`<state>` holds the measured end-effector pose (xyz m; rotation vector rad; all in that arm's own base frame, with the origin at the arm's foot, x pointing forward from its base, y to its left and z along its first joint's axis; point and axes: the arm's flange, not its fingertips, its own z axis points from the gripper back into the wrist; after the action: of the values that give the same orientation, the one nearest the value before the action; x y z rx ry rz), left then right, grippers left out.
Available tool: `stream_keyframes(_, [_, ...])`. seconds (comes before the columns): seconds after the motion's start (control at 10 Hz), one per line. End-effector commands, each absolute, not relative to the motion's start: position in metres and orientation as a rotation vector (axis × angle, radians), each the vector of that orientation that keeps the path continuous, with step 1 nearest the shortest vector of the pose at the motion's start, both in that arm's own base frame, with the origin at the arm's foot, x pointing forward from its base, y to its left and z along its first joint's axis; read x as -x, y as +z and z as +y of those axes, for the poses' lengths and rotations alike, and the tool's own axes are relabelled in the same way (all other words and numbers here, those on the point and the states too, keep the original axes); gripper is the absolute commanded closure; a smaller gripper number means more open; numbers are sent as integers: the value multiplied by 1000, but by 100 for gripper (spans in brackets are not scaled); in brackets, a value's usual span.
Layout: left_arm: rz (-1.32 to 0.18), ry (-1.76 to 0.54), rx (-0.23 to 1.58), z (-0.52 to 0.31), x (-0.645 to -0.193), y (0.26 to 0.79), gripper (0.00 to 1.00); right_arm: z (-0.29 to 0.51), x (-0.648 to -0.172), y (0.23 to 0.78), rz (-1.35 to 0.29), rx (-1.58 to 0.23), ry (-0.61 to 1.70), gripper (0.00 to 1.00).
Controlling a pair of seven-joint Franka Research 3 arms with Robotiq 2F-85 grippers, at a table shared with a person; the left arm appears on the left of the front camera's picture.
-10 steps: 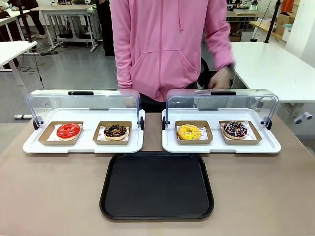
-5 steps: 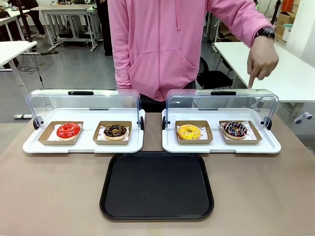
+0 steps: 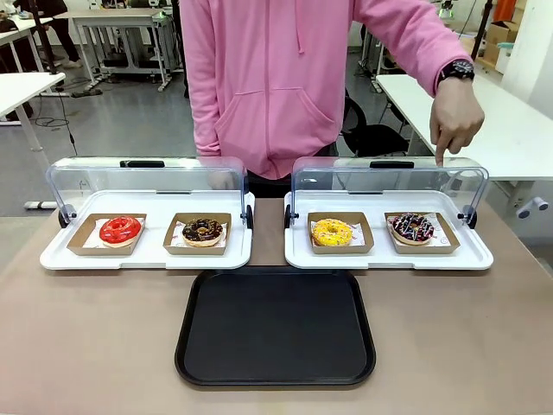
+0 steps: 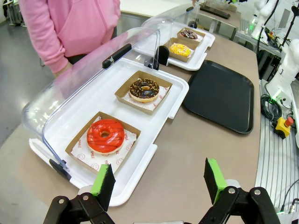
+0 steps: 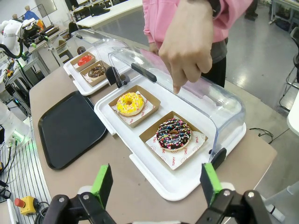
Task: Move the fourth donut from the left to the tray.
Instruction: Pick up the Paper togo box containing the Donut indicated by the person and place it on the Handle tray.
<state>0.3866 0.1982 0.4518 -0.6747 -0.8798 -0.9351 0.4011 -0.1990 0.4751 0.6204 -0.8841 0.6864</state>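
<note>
The fourth donut [image 3: 413,227], dark chocolate with pink and white sprinkles, sits in a brown cardboard holder at the right end of the right white display tray [image 3: 389,258]; the right wrist view has this donut [image 5: 173,133] close ahead. A person's hand [image 3: 455,116] points down over it with one finger touching the open clear lid. The black tray [image 3: 276,327] lies at the table's front middle, bare. My left gripper [image 4: 156,181] is open above the table edge near the red donut. My right gripper [image 5: 156,185] is open, short of the right display tray.
A yellow donut [image 3: 332,232] shares the right display tray. The left display tray [image 3: 147,255] holds a red donut [image 3: 120,230] and a chocolate donut with tan crumbs [image 3: 202,230]. Both clear domed lids stand raised. The person in pink stands at the far side.
The person's hand has swung from behind the right lid up and out to the right, then lowered a little, finger pointing at the fourth donut.
</note>
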Motion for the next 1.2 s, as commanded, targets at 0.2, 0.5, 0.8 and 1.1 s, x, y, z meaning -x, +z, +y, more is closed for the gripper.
stream_keyframes(0.2, [-890,-944,685,199,-386,452,0,-199,-403,475,-919,-623,698,0])
stream_keyframes(0.5, [-890,-944,685,199,-386,452,0,-199,-403,475,-919,-623,698,0])
stream_keyframes(0.8, [-890,-944,685,199,-386,452,0,-199,-403,475,-919,-623,698,0])
stream_keyframes(1.1, [-890,-944,685,199,-386,452,0,-165,-421,486,-743,-544,843,0])
